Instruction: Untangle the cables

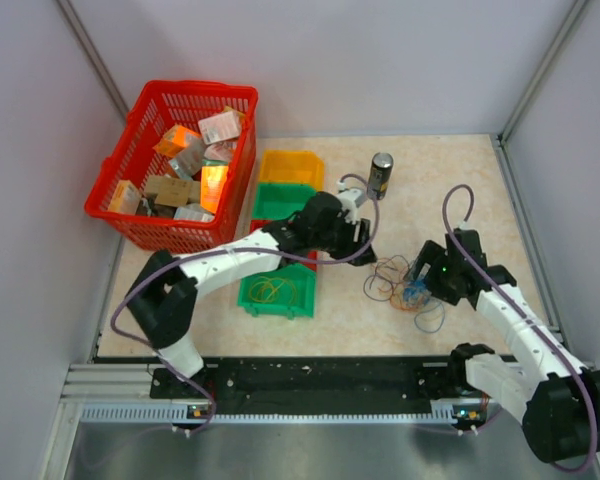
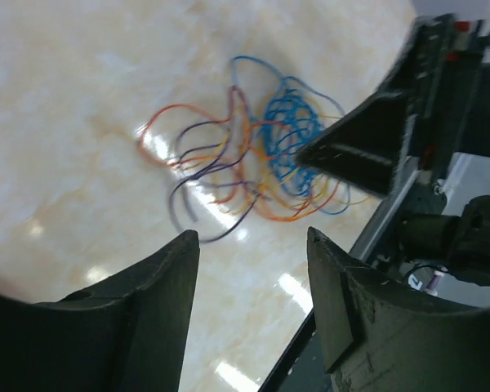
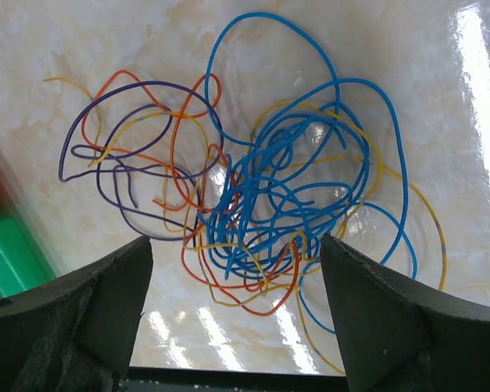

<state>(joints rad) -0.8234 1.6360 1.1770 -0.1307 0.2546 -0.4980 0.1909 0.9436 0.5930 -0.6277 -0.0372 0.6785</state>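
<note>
The cables (image 1: 400, 285) lie as one tangle of blue, orange, yellow and purple loops on the beige table, right of centre. My right gripper (image 1: 425, 275) is open just over the tangle's right side. In the right wrist view the blue knot (image 3: 269, 204) lies between and ahead of the spread fingers of that gripper (image 3: 235, 243), which hold nothing. My left gripper (image 1: 365, 235) is open and empty, above and left of the tangle. In the left wrist view the gripper (image 2: 249, 241) is short of the cables (image 2: 253, 163), and the right gripper's finger (image 2: 367, 147) rests by the blue knot.
A red basket (image 1: 195, 88) of boxes stands at the back left. A yellow bin (image 1: 290, 165) and green bins (image 1: 280, 290) stand in a row left of the tangle, the near one holding a yellow wire. A dark can (image 1: 381, 172) stands behind the left gripper.
</note>
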